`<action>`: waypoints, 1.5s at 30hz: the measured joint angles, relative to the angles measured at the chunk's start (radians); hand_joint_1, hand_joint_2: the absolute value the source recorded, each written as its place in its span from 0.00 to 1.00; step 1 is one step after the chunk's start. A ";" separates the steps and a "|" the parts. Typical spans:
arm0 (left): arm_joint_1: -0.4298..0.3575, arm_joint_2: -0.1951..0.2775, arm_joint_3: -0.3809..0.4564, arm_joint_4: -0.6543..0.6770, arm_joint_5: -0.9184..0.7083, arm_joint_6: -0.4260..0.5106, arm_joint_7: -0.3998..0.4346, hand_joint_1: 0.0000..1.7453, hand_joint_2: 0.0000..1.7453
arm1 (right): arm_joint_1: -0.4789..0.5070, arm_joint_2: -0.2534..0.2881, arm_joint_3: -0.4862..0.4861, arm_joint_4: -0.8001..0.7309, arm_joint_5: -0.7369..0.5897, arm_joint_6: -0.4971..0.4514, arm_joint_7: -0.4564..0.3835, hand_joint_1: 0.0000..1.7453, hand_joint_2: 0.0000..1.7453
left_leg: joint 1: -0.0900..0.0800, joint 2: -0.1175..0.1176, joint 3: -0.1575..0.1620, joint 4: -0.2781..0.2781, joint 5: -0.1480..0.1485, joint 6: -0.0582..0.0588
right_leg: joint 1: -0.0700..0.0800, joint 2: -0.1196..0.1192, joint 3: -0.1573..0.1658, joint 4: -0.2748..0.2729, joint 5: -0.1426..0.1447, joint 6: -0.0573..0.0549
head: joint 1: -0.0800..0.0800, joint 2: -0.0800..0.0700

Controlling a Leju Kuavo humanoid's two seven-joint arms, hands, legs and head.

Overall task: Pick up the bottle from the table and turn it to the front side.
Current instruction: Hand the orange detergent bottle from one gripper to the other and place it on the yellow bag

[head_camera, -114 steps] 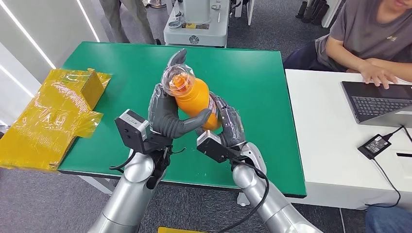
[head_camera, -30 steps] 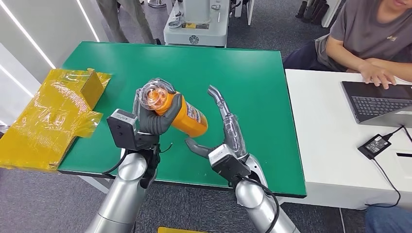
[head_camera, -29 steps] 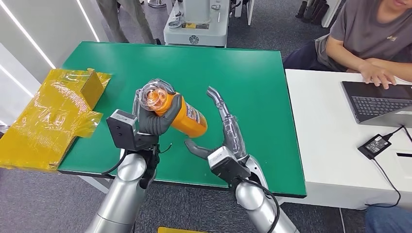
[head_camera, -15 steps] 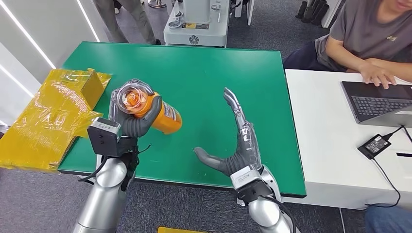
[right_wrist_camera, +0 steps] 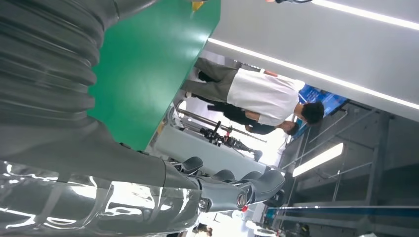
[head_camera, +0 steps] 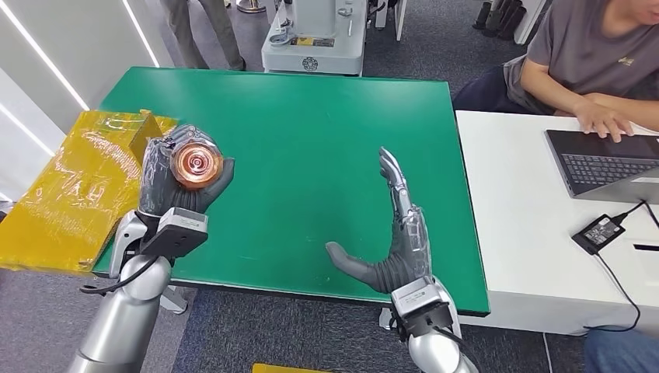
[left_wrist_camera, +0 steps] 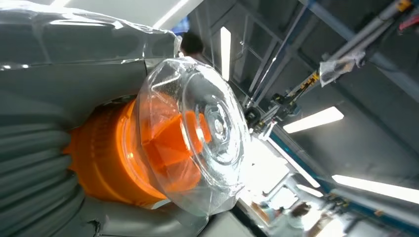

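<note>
- Wrapped in the left hand (head_camera: 177,183) and raised off the green table (head_camera: 311,132), the orange bottle (head_camera: 196,165) points its clear domed cap (left_wrist_camera: 197,133) at the camera.
- It looks rigid, smooth plastic (likely slippery, weight unclear); hold the body, not the cap.
- Well apart, the right hand (head_camera: 392,241) is spread wide, holding nothing.
- Yellow packaging (head_camera: 78,186) lies just beyond the left hand.

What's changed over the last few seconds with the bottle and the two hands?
The right hand let go of the bottle and drew back to the table's near edge, fingers apart. The left hand kept its hold, carried the bottle off to the robot's left and tipped it so the clear cap faces the head camera. The yellow wrapping, laptop and seated person stayed put.
</note>
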 joint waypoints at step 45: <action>-0.257 0.246 -0.345 0.748 -0.616 -0.027 0.179 0.01 1.00 | 0.071 -0.001 -0.012 -0.072 0.039 0.023 -0.002 0.00 1.00 | 0.000 0.004 -0.001 -0.001 0.000 -0.001 | 0.000 0.005 -0.002 0.001 0.001 -0.001 | 0.000 0.000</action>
